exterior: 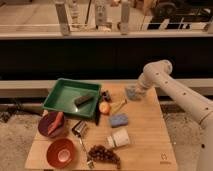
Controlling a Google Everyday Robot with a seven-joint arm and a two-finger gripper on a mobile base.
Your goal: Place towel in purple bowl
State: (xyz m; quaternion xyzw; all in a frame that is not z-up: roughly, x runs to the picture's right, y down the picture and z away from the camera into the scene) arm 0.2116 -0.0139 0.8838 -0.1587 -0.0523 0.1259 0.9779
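Observation:
The towel is a small grey-blue crumpled cloth at the far right of the wooden table. My gripper is right at it, at the end of the white arm that reaches in from the right. The gripper hides part of the towel. The purple bowl stands at the table's left side, with an orange-red carrot-like piece lying in it.
A green tray with a dark block sits at the back left. Between towel and bowl lie an orange fruit, a blue sponge, a white cup, a metal can, grapes and an orange bowl.

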